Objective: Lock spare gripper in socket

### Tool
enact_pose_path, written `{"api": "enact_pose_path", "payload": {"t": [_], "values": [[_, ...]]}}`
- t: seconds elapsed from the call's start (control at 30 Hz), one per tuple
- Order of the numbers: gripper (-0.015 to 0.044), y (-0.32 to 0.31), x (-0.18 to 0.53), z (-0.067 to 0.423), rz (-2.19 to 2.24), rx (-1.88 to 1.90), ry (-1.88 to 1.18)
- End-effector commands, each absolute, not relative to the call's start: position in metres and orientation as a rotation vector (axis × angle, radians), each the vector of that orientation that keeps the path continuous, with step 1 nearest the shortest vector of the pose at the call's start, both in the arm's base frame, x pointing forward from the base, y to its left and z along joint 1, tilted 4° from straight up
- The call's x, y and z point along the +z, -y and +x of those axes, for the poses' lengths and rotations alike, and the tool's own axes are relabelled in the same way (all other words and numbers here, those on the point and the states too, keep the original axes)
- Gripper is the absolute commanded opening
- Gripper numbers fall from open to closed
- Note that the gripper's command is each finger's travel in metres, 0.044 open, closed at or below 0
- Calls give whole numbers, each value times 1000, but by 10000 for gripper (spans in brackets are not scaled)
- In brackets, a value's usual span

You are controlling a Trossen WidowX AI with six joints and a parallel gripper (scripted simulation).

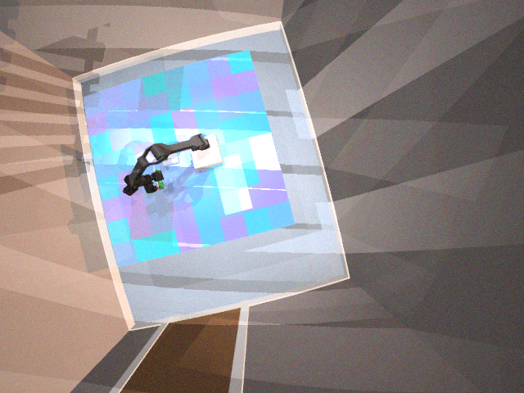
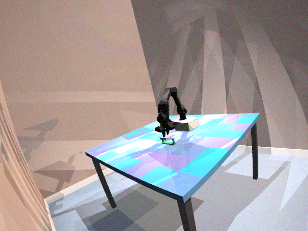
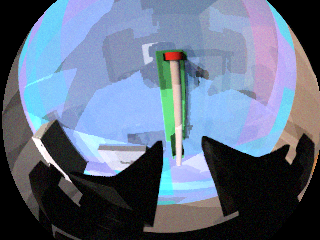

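Note:
A green bracket (image 1: 160, 184) (image 2: 169, 143) (image 3: 167, 100) stands on the table, with a long base bar and short uprights. A pale pin (image 2: 167, 138) (image 3: 177, 100) with a red head lies lengthwise over the base bar, at the top of the uprights. Whether it passes through holes cannot be told. My gripper (image 2: 165, 135) (image 3: 182, 142) is partly open and empty. It points down above the bracket, and in the wrist view the pin's plain end shows between and beyond the fingertips. The red head is at the far end. The spare gripper cannot be made out; arm or fingers may hide it.
A low white plate (image 1: 171, 160) (image 3: 121, 156) lies between the bracket and the arm's base, left of the fingers in the wrist view. The arm stands on a white box (image 1: 207, 160) (image 2: 188, 121). The patchwork table top (image 1: 211, 228) (image 2: 173, 171) carries shadows and bright patches.

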State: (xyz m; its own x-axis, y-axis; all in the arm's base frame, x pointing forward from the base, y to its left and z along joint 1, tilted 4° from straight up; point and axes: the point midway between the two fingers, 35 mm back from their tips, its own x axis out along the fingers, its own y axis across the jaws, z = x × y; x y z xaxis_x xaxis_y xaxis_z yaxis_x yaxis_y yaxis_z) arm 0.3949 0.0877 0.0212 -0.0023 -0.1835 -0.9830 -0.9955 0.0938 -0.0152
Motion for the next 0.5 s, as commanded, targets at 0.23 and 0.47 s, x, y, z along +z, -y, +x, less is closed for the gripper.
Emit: {"api": "enact_pose_path", "payload": {"t": [0.23, 0.47], "values": [[180, -90, -2, 395, -1267, 1046, -1391], [180, -91, -13, 395, -1267, 1046, -1391]]}}
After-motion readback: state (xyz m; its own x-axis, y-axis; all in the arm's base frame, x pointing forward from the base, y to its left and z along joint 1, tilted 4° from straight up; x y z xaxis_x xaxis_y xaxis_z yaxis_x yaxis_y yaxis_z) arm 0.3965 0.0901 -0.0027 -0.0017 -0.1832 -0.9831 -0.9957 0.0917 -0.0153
